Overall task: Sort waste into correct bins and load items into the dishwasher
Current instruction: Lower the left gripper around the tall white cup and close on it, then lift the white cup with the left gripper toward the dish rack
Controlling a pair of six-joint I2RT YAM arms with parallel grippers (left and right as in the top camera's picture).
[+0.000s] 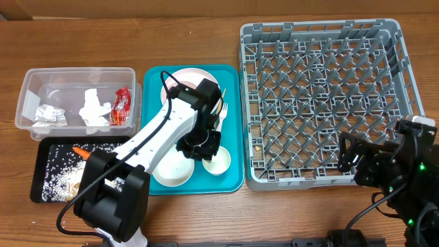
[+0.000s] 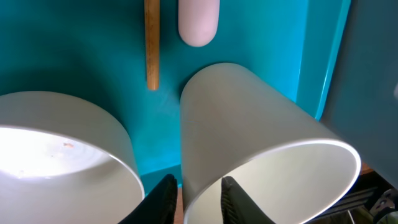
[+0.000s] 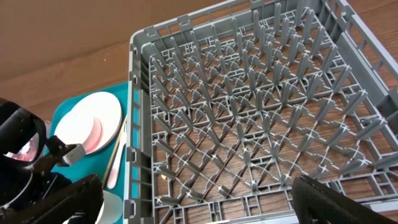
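Note:
My left gripper (image 1: pixel 199 145) reaches down onto the teal tray (image 1: pixel 232 89). Its fingers straddle the wall of the small white cup (image 2: pixel 249 124), one outside and one inside the rim. The jaws are open, with thin gaps on both sides of the wall. A white bowl (image 2: pixel 56 137) stands just left of the cup (image 1: pixel 217 162). The wooden chopstick (image 2: pixel 152 43) and the fork's handle (image 2: pixel 198 22) lie beyond them. A pale pink plate (image 1: pixel 180 81) sits at the tray's back. The grey dishwasher rack (image 1: pixel 319 29) is on the right. My right gripper (image 1: pixel 353 158) hangs open over the rack's front edge (image 3: pixel 205 208).
A clear tub (image 1: pixel 79 72) at the left holds white napkins (image 1: pixel 92 110) and a red wrapper (image 1: pixel 122 106). In front of it a black tray (image 1: pixel 41 165) carries crumbs (image 1: pixel 62 180) and a carrot (image 1: pixel 81 151). Bare wooden table surrounds everything.

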